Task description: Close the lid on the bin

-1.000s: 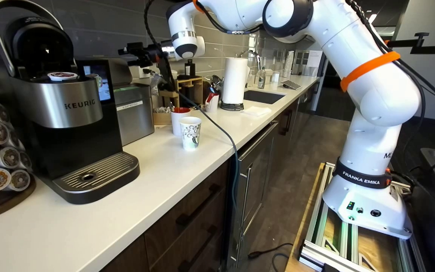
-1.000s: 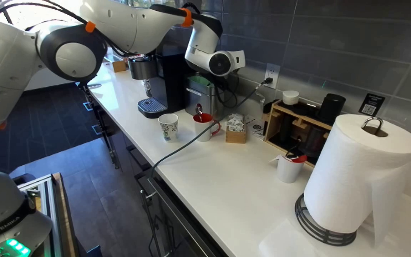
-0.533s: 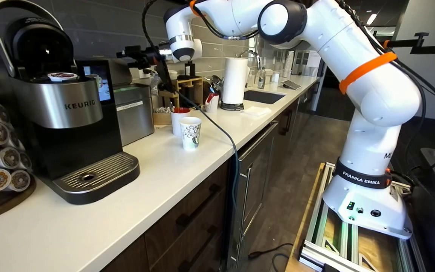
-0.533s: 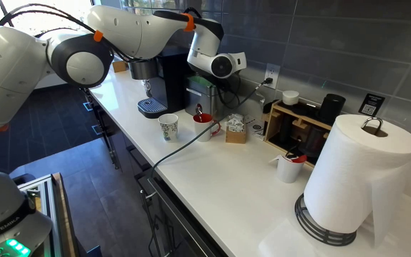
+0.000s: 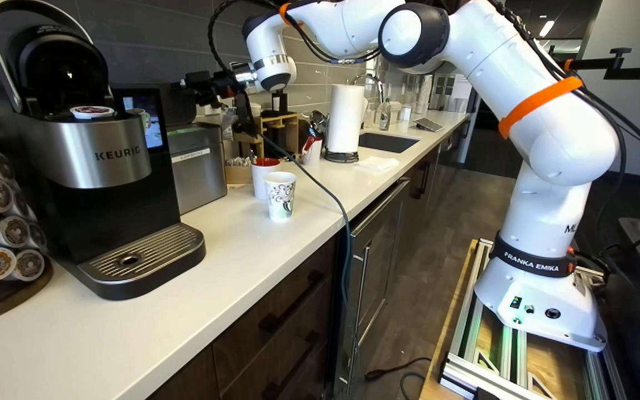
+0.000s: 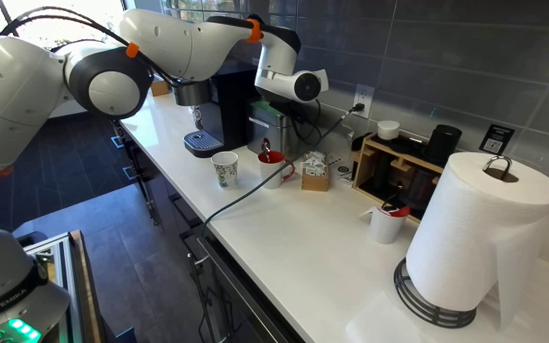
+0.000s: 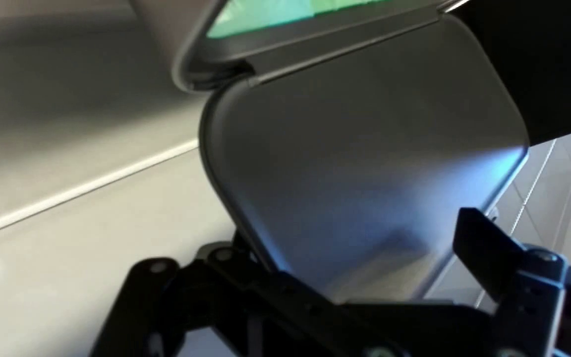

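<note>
The bin [image 5: 200,166] is a boxy container with a grey metal front and a green liner. It stands beside the coffee machine [image 5: 103,150] and also shows in an exterior view [image 6: 266,127]. Its dark-grey lid [image 5: 178,104] stands open, swung up and back. The lid fills the middle of the wrist view [image 7: 355,124], hinged to the bin's rim at the top. My gripper [image 5: 192,91] is open at the lid's free end. In the wrist view the fingers [image 7: 355,233] are spread at the lid's two side edges; the left fingertip is partly hidden behind the lid. Contact cannot be told.
A patterned paper cup [image 5: 280,195], a red-lined mug [image 5: 261,178] and a wooden box of packets [image 6: 315,178] stand near the bin. A dark cable [image 6: 255,188] crosses the counter. A wooden organizer [image 6: 393,166] and a paper towel roll [image 6: 484,228] stand farther along.
My gripper has turned at the wrist and shifted slightly, with its fingers now reaching the lid's edge. The lid looks darker in an exterior view. The bin and other objects have not moved.
</note>
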{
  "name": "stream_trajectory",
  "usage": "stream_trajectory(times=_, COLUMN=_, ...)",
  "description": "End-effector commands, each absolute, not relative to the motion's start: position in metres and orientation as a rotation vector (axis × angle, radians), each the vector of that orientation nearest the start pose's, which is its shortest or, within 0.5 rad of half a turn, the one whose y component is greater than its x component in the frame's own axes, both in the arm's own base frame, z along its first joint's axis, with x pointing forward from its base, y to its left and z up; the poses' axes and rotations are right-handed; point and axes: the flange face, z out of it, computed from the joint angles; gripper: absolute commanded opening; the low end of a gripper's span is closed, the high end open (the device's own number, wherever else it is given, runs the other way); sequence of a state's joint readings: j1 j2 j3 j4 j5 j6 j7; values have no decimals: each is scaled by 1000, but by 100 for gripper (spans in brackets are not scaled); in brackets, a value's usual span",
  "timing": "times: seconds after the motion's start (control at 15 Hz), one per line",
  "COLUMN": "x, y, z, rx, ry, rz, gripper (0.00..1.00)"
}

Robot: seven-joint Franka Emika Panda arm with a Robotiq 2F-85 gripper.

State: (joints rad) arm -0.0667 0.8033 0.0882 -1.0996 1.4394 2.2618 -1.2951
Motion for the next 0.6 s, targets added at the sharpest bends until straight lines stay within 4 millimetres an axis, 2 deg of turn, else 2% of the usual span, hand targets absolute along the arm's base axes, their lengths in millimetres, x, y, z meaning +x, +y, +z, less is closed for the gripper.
stream_trajectory(times=0.0, x=802, y=5, z=402, rx=-1946, ry=-517, rz=-1074, gripper=100)
stream_trajectory(times=0.4, x=793, y=-23, z=415, rx=-1962, ry=-668, rz=-1002, gripper=100)
stream_trajectory(times=0.53, x=790, y=-27, z=413, rx=-1973, ry=-712, rz=-974, gripper=100)
